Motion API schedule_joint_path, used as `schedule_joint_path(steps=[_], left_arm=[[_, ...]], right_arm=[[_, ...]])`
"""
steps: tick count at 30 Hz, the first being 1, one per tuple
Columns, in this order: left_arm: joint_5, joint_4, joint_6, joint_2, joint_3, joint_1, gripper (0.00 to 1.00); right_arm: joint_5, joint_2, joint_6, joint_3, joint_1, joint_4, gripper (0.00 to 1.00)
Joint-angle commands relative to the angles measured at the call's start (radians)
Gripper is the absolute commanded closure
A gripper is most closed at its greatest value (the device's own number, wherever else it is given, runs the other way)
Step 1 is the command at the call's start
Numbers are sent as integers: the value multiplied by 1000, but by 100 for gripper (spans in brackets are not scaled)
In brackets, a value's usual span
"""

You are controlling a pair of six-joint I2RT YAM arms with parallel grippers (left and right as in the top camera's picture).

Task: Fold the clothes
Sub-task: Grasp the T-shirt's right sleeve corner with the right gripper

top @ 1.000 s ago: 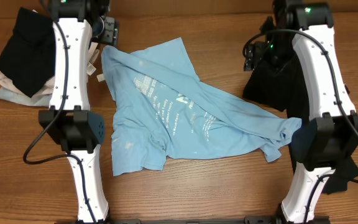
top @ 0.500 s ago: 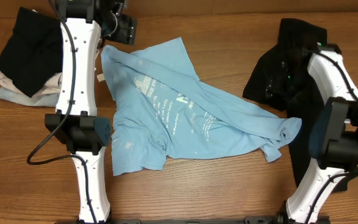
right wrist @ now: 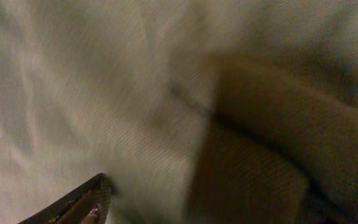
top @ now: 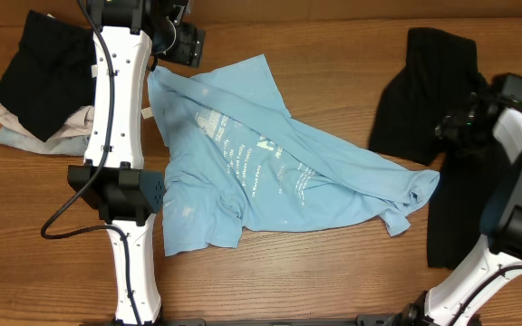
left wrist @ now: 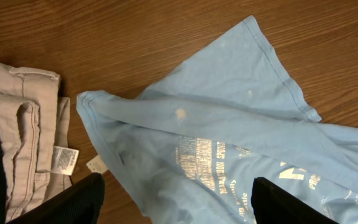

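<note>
Creases ripple the soft light-blue T-shirt [top: 270,172]; left fingers [left wrist: 79,202] gape wide, empty; right fingers [right wrist: 79,204], over black garment [top: 424,86], cannot tell.

I am looking down on a wooden table [top: 333,272] that is carrying all the clothes. A light-blue T-shirt [top: 243,172] with white print is lying crumpled on its middle. Right of the T-shirt, a black garment [top: 420,100] is lying stretched out on the wood, reaching down past the shirt's right corner. Left of the T-shirt, a pile of clothes [top: 34,100] is sitting. Black cloth is lying on top of it, and a beige garment [left wrist: 23,137] with a white label is lying underneath, just beside the shirt's edge.
</note>
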Motion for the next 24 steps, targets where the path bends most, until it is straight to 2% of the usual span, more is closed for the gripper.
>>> schedule_joint_path(steps=[1, 3, 5, 8, 9, 18, 21, 24], left_arm=[[15, -3, -21, -19, 11, 1, 21], [15, -1, -21, -19, 11, 1, 20], [14, 4, -20, -19, 11, 1, 18], [-38, 18, -21, -20, 16, 3, 16], [-50, 16, -20, -20, 24, 3, 16], [-71, -120, -21, -64, 243, 3, 16], [-72, -188, -38, -105, 300, 3, 16], [-66, -207, -107, -140, 307, 4, 16]], right_arm=[[76, 51, 20, -19, -101, 50, 27], [54, 51, 21, 6, -139, 64, 24], [-5, 51, 7, 59, -169, 37, 14], [-133, 48, -1, 261, -192, -131, 1], [-156, 44, -1, 332, -192, -195, 0], [-319, -22, 29, 919, -159, -816, 0], [-281, -70, 56, 954, -138, -961, 0], [-248, -99, 56, 934, -117, -1028, 14]])
